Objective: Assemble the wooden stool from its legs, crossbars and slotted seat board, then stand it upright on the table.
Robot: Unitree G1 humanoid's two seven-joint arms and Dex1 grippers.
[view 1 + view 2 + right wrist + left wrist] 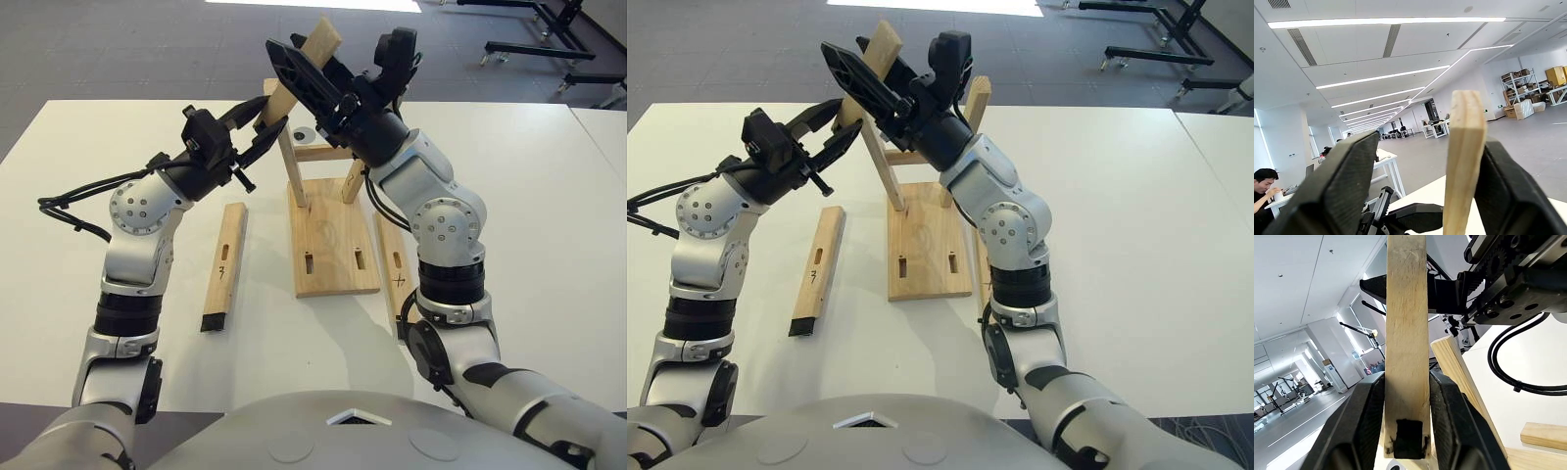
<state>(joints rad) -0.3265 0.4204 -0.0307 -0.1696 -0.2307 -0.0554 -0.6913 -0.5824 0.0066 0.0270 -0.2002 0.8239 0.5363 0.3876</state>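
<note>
The slotted seat board (333, 257) lies flat mid-table. Two legs (292, 168) (354, 182) rise from its far end, joined by a crossbar (320, 152). Above them a further wooden crossbar (324, 40) is held tilted in the air. My left gripper (262, 122) is shut on its lower part, and the wood sits tight between both fingers (1371, 416). My right gripper (306, 61) straddles the upper part, open. There the crossbar (1464, 161) rests against one finger, with a wide gap to the other finger (1347, 186).
A loose leg (224, 262) lies on the white table (549, 225) left of the seat board. Another leg (395, 266) lies to the right of the board, partly behind my right arm. Wheeled frames (534, 49) stand on the floor beyond the table's far edge.
</note>
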